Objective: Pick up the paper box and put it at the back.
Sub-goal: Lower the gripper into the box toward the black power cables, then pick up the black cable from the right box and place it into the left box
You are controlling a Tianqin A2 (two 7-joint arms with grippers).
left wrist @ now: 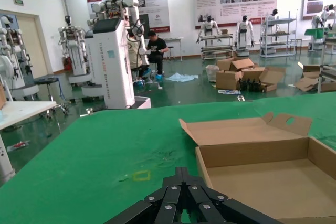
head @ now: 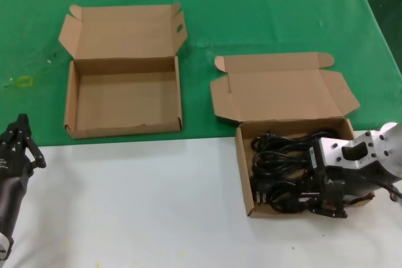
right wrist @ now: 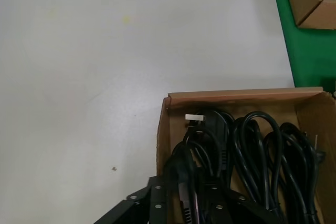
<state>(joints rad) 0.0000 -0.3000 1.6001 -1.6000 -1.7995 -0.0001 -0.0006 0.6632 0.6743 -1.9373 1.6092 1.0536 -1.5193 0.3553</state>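
Observation:
A paper box (head: 242,167) with its lid flaps open holds black power cables (head: 282,167). It sits at the right, on the white table just in front of the green cloth. My right gripper (head: 323,208) is at the cables in the box, closing on one of them. In the right wrist view the box wall (right wrist: 236,97) and cables (right wrist: 257,145) lie just ahead of the right gripper (right wrist: 181,184). My left gripper (head: 22,123) is parked at the left table edge, shut and empty, and also shows in the left wrist view (left wrist: 182,174).
A second, empty open paper box (head: 122,98) lies on the green cloth (head: 264,10) at the back left; it also shows in the left wrist view (left wrist: 262,182). White table surface (head: 138,205) spreads across the front. Green cloth lies behind the cable box.

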